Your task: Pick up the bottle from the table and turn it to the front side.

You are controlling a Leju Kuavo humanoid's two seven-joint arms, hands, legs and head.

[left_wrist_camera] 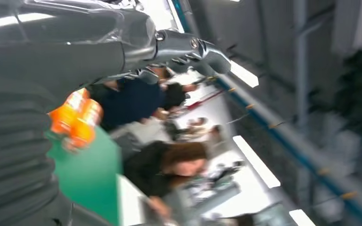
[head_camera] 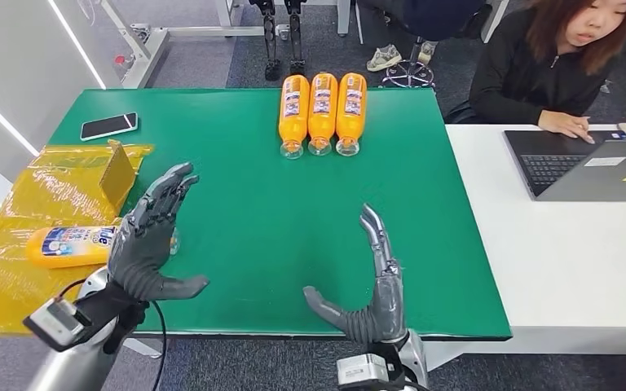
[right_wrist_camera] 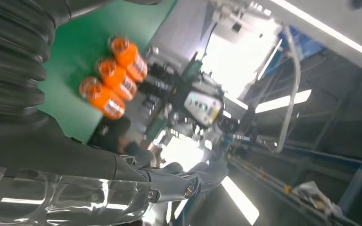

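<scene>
An orange bottle (head_camera: 69, 245) with a blue and white label lies on its side on the yellow plastic sheet (head_camera: 24, 204) at the table's left. My left hand (head_camera: 151, 236) hovers just right of it, fingers spread, holding nothing. My right hand (head_camera: 371, 285) stands upright near the table's front edge with fingers apart and nothing in it. Three more orange bottles (head_camera: 322, 110) lie side by side at the far middle of the green table (head_camera: 253, 204); they show blurred as orange bottles (left_wrist_camera: 75, 117) in the left wrist view and as bottles (right_wrist_camera: 113, 77) in the right wrist view.
A phone (head_camera: 108, 125) lies at the far left corner. A small cardboard piece (head_camera: 118, 173) stands on the yellow sheet. A person (head_camera: 562, 57) sits at the white table (head_camera: 554, 269) on the right, one hand by a laptop (head_camera: 587, 163).
</scene>
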